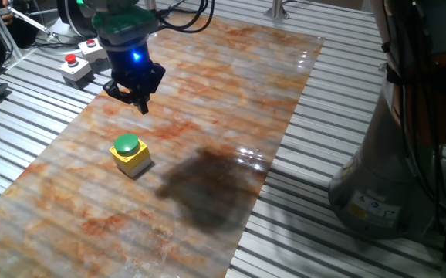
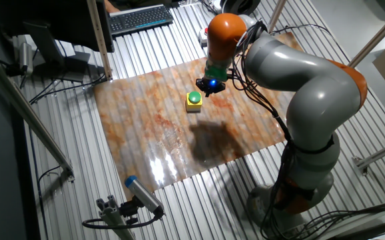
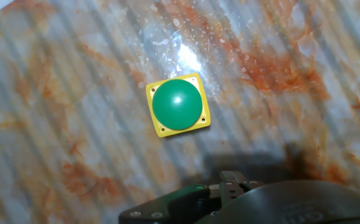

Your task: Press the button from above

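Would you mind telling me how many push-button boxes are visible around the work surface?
3. The green button on its yellow box sits on the marbled sheet. Two grey boxes with red buttons lie off one long edge, the farther partly hidden behind the gripper. More may be hidden.

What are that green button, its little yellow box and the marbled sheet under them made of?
The green button looks like glossy plastic: a highlight sits on its dome. Its yellow box seems moulded plastic too. The marbled sheet looks like a thin, shiny printed stone pattern, since lamps glare off it; its true material is unclear.
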`<state>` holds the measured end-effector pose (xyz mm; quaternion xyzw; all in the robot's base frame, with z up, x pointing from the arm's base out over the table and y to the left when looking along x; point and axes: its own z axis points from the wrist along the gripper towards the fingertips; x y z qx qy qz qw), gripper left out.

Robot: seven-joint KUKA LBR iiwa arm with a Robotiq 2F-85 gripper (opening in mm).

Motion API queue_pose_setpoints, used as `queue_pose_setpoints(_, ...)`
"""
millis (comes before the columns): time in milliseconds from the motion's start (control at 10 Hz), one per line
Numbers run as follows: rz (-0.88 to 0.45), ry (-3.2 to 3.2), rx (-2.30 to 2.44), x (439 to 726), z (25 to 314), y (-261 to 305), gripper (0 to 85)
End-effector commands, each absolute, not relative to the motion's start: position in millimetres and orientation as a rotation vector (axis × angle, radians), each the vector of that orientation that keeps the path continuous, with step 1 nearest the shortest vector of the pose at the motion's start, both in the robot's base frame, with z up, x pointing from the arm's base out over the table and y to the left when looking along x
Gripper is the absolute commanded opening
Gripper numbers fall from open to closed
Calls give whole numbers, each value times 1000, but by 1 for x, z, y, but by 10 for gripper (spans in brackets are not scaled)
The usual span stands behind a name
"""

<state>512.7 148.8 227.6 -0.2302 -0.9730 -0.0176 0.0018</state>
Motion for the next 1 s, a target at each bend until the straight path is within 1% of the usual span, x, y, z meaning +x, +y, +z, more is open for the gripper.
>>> queue_pose_setpoints(0,-65,-3053,-724,514,228,149,0)
queue_pose_setpoints(300,-59,-3052,-741,517,227,148,0)
queue_pose_setpoints(600,-14,-3057,-745,519,229,146,0)
queue_pose_setpoints(900,-17,-3055,-747,521,228,145,0)
